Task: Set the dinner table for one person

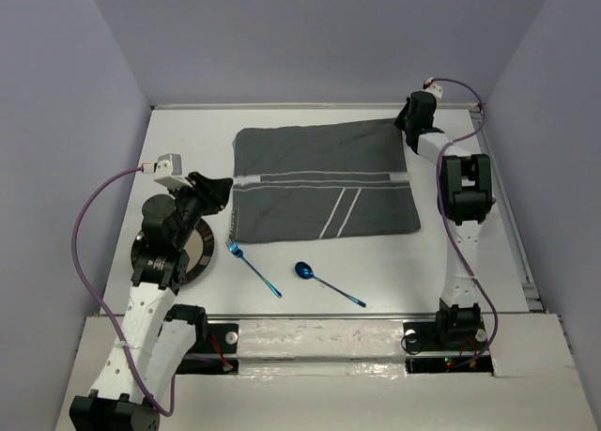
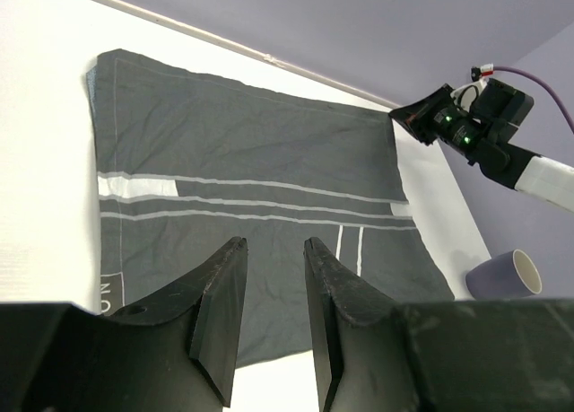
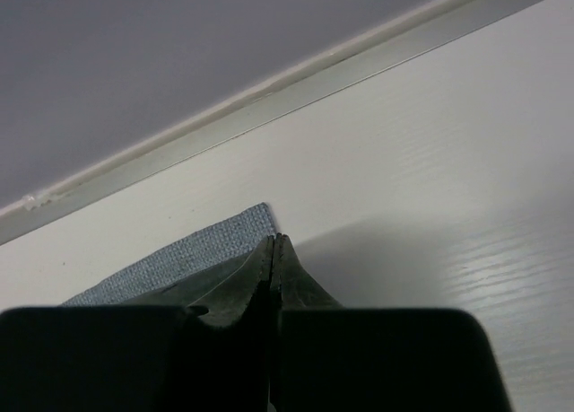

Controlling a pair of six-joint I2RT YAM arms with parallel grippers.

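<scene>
The white dinner table (image 1: pixel 310 262) carries a dark grey striped cloth mat (image 1: pixel 324 182) in its far middle. My right gripper (image 1: pixel 402 123) is shut at the mat's far right corner, and the right wrist view shows its tips (image 3: pixel 273 239) closed on that corner of the mat (image 3: pixel 179 255). My left gripper (image 1: pixel 223 189) is open and empty, held above the table just left of the mat; in its wrist view the gripper (image 2: pixel 272 243) points across the mat (image 2: pixel 242 152).
A dark round plate (image 1: pixel 199 253) lies under my left arm at the near left. A blue fork (image 1: pixel 254 267) and blue spoon (image 1: pixel 324 281) lie near the front edge. A purple cup (image 2: pixel 507 273) stands right of the mat. Walls close in the table.
</scene>
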